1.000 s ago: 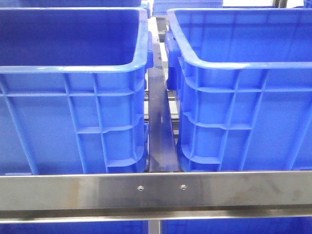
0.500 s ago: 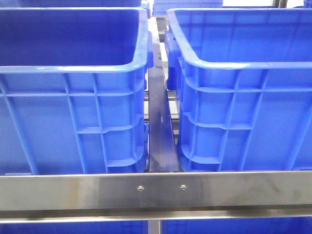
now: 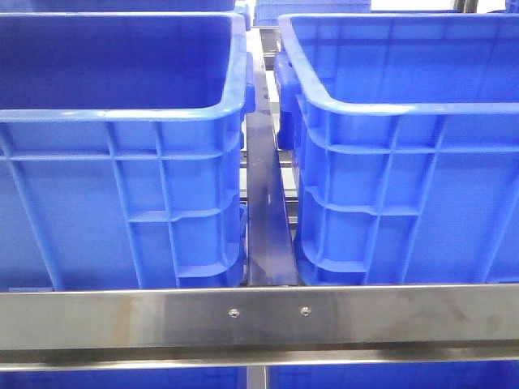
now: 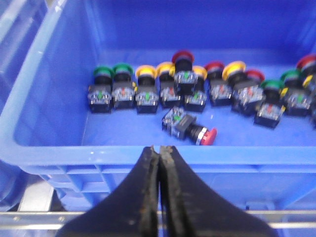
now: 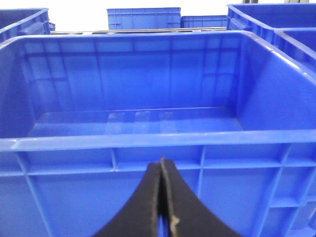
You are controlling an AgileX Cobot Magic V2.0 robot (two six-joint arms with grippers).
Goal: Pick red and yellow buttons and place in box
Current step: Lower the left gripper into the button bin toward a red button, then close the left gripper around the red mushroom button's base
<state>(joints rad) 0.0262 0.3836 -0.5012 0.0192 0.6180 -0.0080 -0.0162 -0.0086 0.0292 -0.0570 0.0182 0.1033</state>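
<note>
Two big blue crates sit side by side behind a steel rail [image 3: 259,316] with two small screws in it, a dark strip running between them. The left crate [image 3: 122,121] holds the push buttons; the right crate [image 3: 397,113], the box for sorting, has a bare floor as the right wrist camera sees it.

From the left wrist camera, a row of push-button switches lies along the far part of the crate floor, with green [image 4: 102,72], yellow [image 4: 146,72] and red [image 4: 214,66] caps on dark contact blocks. One red-capped push button [image 4: 190,129] lies on its side apart from the row, nearer the front wall. No lettering on any block is sharp enough to read.

The left gripper [image 4: 159,150] hovers just outside that crate's front rim, fingers pressed together and empty. The right gripper [image 5: 161,163] hangs before the box's front wall, likewise pinched closed on nothing.
</note>
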